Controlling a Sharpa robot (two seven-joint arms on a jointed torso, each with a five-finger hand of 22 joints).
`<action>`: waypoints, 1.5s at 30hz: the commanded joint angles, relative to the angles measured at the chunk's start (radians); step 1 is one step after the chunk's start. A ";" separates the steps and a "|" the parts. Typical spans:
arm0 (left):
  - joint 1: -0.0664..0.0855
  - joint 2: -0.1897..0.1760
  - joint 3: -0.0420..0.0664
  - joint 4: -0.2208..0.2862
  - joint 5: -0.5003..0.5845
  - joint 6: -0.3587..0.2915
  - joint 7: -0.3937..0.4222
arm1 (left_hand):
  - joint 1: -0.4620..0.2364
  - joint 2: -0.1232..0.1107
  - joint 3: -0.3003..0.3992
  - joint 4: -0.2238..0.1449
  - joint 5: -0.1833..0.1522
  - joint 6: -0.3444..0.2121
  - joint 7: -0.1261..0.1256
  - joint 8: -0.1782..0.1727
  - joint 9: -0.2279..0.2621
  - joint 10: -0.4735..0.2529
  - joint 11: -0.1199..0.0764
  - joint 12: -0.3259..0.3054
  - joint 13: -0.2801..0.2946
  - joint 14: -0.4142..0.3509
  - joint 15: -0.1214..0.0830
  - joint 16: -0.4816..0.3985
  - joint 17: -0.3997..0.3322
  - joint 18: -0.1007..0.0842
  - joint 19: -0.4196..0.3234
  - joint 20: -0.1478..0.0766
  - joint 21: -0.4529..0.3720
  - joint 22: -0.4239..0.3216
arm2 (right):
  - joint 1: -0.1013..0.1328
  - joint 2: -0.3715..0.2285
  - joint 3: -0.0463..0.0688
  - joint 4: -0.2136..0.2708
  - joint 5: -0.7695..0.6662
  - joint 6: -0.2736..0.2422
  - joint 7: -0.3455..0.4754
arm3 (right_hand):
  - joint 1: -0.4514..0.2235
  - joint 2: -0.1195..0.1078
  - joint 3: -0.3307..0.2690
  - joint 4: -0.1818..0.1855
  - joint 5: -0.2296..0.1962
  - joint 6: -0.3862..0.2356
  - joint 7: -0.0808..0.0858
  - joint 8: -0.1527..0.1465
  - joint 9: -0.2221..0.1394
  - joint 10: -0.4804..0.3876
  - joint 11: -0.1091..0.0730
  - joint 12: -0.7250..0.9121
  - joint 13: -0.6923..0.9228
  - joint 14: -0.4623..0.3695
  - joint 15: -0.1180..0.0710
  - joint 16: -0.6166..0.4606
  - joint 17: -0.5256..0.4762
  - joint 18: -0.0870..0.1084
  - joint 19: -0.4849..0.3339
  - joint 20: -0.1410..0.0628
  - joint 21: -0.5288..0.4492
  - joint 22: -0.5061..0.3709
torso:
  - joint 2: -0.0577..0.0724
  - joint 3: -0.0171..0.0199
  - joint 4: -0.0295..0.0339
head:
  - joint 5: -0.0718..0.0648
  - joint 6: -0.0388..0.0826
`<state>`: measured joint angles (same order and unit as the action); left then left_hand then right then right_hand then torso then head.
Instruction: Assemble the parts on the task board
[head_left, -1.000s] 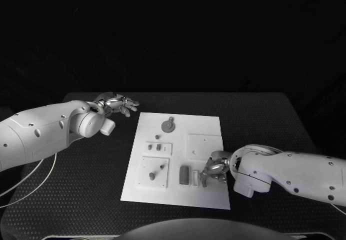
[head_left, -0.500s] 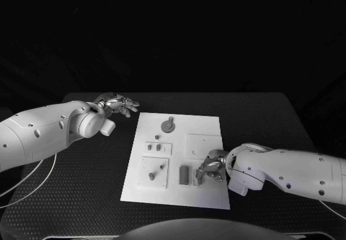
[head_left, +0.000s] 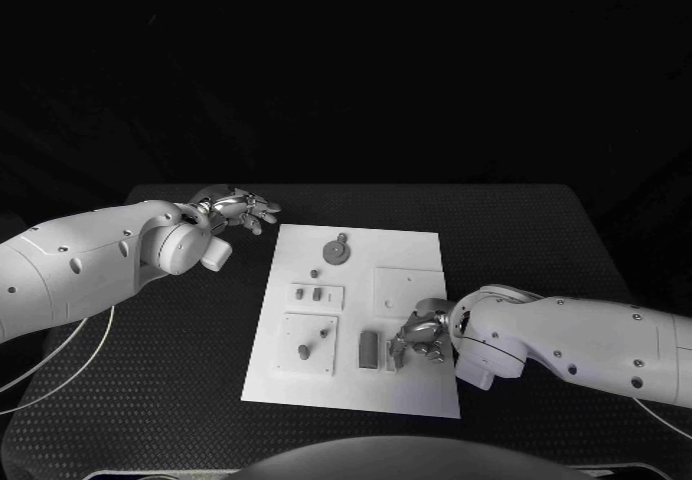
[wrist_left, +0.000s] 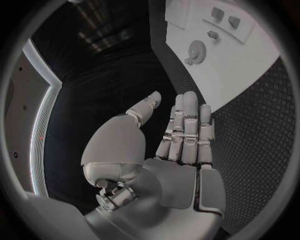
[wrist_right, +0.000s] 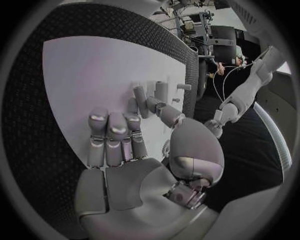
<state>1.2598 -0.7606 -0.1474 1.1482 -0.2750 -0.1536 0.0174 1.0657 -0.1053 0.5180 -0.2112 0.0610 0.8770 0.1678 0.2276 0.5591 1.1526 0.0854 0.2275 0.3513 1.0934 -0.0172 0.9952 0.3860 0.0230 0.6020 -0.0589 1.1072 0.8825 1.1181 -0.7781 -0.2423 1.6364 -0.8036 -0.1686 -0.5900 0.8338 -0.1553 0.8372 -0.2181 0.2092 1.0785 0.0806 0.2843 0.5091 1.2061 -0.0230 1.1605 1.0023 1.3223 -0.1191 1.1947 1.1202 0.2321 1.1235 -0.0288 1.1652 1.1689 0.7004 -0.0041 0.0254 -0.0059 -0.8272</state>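
The left robot hand (head_left: 238, 209) hovers over the bench (head_left: 188, 400) just off the task board's (head_left: 353, 390) far-left corner, at about ten o'clock from the board's middle, released, with its fingers straight and apart and nothing in them; it plays no part in this step and is best kept clear. On the board, moving rightward, a small pair of parts sits in a plate (head_left: 316, 294) left of centre, a peg stands in a square plate (head_left: 304, 351) at about seven o'clock, a round gear-like part (head_left: 338, 250) lies at twelve o'clock, and a dark upright block (head_left: 368, 350) stands beside a pale holder (head_left: 389, 355) at about five o'clock. The right robot hand (head_left: 420, 335) is curled down just beside that pale holder, thumb tip (wrist_right: 142, 94) reaching toward it; it is already pinching another dark block. I judge the step to be fitting this block into the holder, so the fingers should stay squarely on its opposite faces, keep it upright, and avoid nudging the dark neighbour before releasing.
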 joint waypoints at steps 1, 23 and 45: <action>0.001 0.002 0.000 0.002 -0.004 0.016 0.002 | -0.004 0.001 0.000 0.006 -0.006 0.006 0.003 0.004 -0.001 -0.006 -0.001 0.005 0.001 -0.002 -0.007 -0.006 0.001 0.002 -0.006 -0.062 0.006 -0.001 | -0.005 0.003 -0.003 0.004 -0.003 0.042 -0.006 | -0.012 0.001 0.000 0.008 -0.009 0.001 0.004 -0.004 -0.002 0.000 -0.003 -0.004 0.001 -0.002 -0.006 -0.003 0.000 0.030 0.003 -0.004 0.003 -0.002 | 0.000 0.0003 -0.0001 | 0.000 -0.001; 0.001 0.003 0.000 0.002 -0.008 0.018 0.000 | -0.005 0.001 0.000 0.007 -0.006 0.006 0.003 0.004 -0.001 -0.007 -0.001 0.006 0.001 -0.002 -0.007 -0.007 0.002 0.001 -0.006 -0.062 0.006 -0.001 | -0.007 0.008 -0.003 0.009 -0.019 0.031 0.004 | -0.020 -0.002 -0.003 0.016 -0.020 0.006 0.003 -0.002 -0.003 0.000 -0.004 -0.003 0.003 -0.002 -0.006 -0.003 0.001 0.030 0.001 -0.004 0.004 -0.002 | 0.000 0.0003 -0.0001 | 0.005 0.001; 0.001 0.002 0.000 0.002 -0.013 0.020 -0.003 | -0.004 0.001 0.000 0.007 -0.006 0.006 0.003 0.004 -0.002 -0.008 -0.001 0.007 0.001 -0.002 -0.007 -0.007 0.002 0.001 -0.006 -0.062 0.006 -0.002 | -0.010 0.015 -0.003 0.007 -0.018 0.036 0.021 | -0.032 -0.043 -0.005 0.050 -0.079 0.005 0.002 -0.001 -0.009 -0.002 -0.005 -0.004 0.005 -0.002 -0.008 -0.004 0.002 0.030 0.001 -0.006 0.007 -0.008 | 0.000 0.0000 0.0002 | 0.008 0.003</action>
<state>1.2599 -0.7595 -0.1475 1.1480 -0.2825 -0.1469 0.0113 1.0657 -0.1052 0.5180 -0.2112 0.0610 0.8784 0.1694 0.2276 0.5583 1.1522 0.0862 0.2275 0.3510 1.0896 -0.0175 0.9952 0.3874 0.0230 0.6021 -0.0588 1.1073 0.8819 1.1140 -0.7704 -0.2432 1.6377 -0.8218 -0.1505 -0.5960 0.8045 -0.1890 0.8321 -0.1724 0.1315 1.0857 0.0733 0.2862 0.5008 1.2060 -0.0230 1.1604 1.0066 1.3199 -0.1204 1.1947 1.1204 0.2322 1.1249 -0.0269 1.1652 1.1620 0.7004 -0.0037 0.0251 0.0012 -0.8247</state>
